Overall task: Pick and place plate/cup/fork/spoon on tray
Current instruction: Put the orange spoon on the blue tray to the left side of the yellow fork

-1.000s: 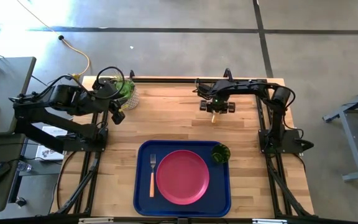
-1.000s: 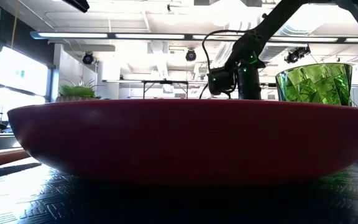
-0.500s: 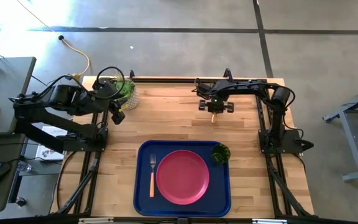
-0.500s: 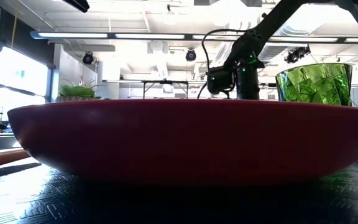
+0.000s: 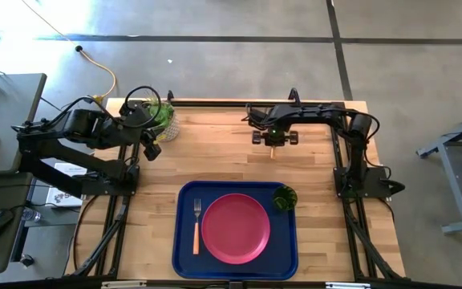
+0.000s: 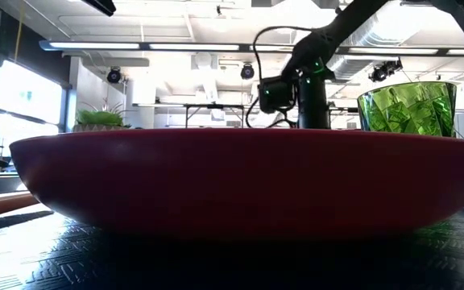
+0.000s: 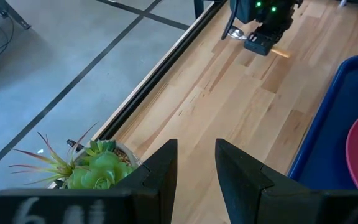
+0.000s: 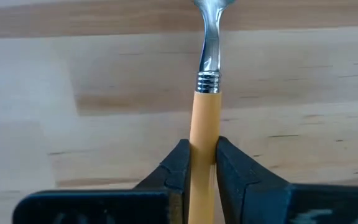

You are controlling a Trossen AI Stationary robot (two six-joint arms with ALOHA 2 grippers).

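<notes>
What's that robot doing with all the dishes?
It's setting a tray. The plate, fork and cup are on it already. The right gripper is pinching the spoon by its handle at the far side of the table. The left gripper waits open beside a little plant.

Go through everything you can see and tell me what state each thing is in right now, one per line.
plate: flat on the tray
tray: on the table, loaded
fork: on tray beside the plate
cup: upright on tray
spoon: handle pinched by right gripper
right gripper: shut on spoon
left gripper: empty, beside the plant
plant: upright in pot
</notes>
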